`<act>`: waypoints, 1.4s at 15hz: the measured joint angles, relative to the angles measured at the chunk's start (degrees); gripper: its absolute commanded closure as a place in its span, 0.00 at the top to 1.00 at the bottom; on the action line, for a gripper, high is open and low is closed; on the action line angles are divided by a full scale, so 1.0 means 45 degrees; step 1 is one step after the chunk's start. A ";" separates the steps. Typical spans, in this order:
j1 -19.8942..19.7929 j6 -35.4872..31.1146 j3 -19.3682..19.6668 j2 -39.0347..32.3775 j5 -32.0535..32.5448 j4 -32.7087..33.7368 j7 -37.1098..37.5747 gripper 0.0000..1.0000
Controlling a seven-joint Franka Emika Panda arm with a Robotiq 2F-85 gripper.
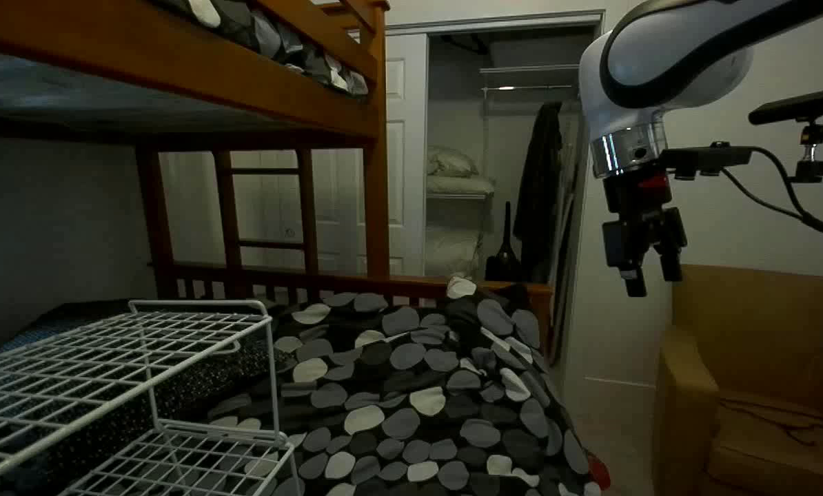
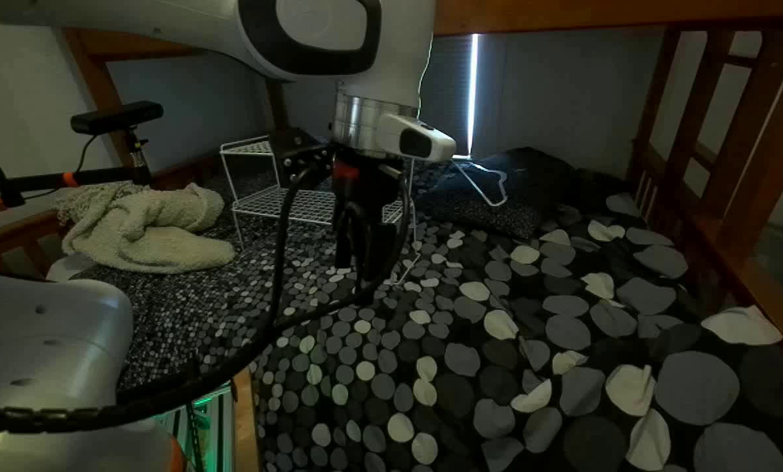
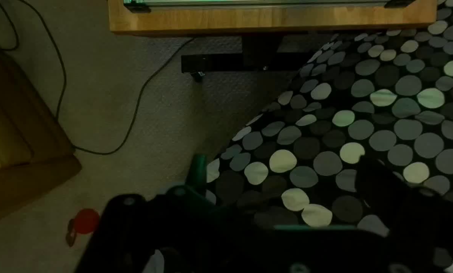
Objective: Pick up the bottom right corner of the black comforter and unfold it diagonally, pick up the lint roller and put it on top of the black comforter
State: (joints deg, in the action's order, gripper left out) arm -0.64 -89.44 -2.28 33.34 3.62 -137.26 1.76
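Wooden bunk bed, open closet, yellowish armchair, carpet, shadowed walls, bright strip of light

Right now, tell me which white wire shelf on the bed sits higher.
The upper wire shelf, reaching the left edge of an exterior view; the lower wire shelf, cut off by the bottom edge, sits beneath its level.

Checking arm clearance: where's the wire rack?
In both exterior views the wire rack stands mostly left of centre, with larger dots of the comforter to its right. In an exterior view, the cream blanket lies just left of it.
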 measured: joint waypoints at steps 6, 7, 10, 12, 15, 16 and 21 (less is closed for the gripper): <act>0.0000 0.0000 0.0000 0.0000 0.0000 0.0000 0.0000 1.00; 0.0000 0.0000 0.0000 0.0000 0.0000 0.0000 0.0000 1.00; 0.0000 0.0000 0.0000 0.0000 0.0000 0.0000 0.0000 1.00; 0.0002 0.0000 0.0000 0.0000 0.0000 0.0001 0.0000 1.00; -0.0264 -0.0809 0.0149 -0.0016 -0.0013 0.0054 0.0717 1.00; -0.0456 -0.1205 0.0306 -0.0084 -0.0042 0.0143 0.0977 1.00; -0.1154 -0.3498 0.1176 -0.0996 -0.0313 0.0915 0.1352 1.00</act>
State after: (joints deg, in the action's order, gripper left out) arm -5.84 -105.18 3.01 28.86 2.21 -133.14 7.84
